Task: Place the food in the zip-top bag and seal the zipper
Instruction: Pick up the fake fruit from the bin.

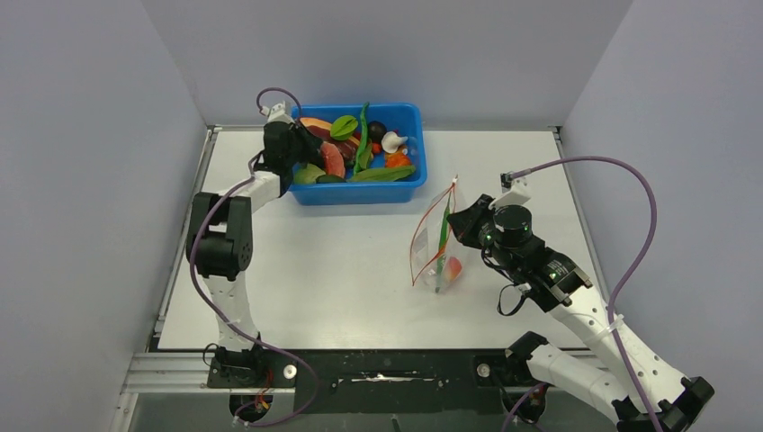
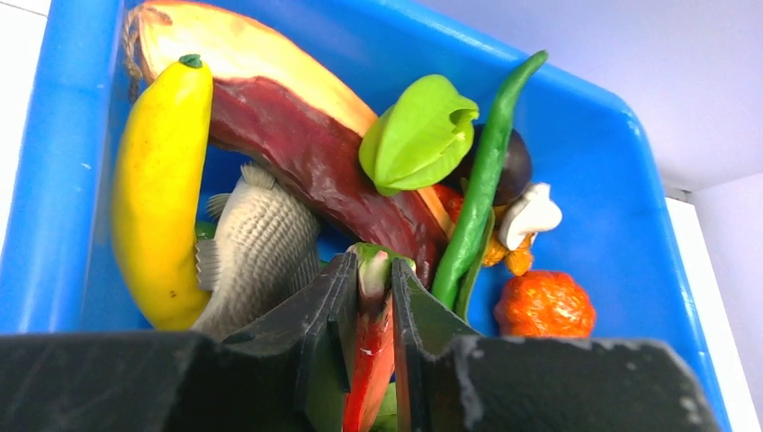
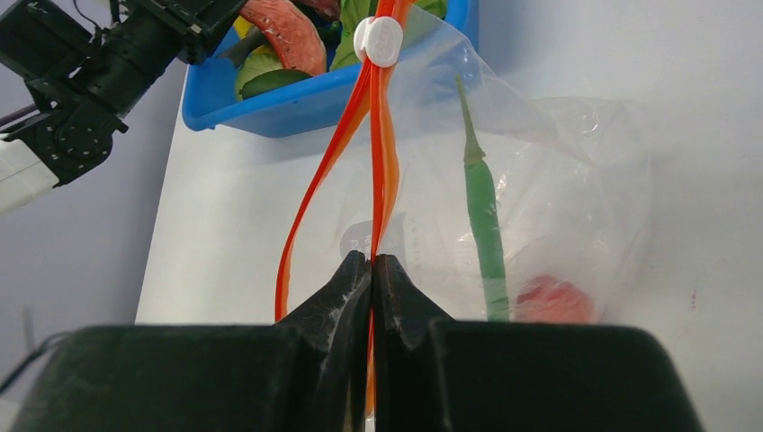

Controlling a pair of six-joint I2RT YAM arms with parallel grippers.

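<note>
— Zip-top bag [image 1: 435, 243], where?
— Right-centre of surface [image 1: 315, 270], held up by right claw [image 3: 371, 263], pinched fully closed on zipper [image 3: 385, 153]. Green pod [image 3: 483, 225], red fruit [image 3: 551, 301] inside.
— Left claw [image 2: 371, 270]?
— In blue tub [image 1: 407, 186], far edge of surface, nipped onto red slice [image 2: 367, 360].
— Writing?
— Bag print unreadable.

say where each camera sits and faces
top external: above and behind the bases, looking down on table, blue tub and zip-top bag; left arm and right arm show.
left wrist: on the left arm, facing into the tub; the left hand pinches a red toy food.
right wrist: on the right arm, facing the tub; the right hand pinches the zipper.
shared: top and right wrist both show tub, bag, left arm.
</note>
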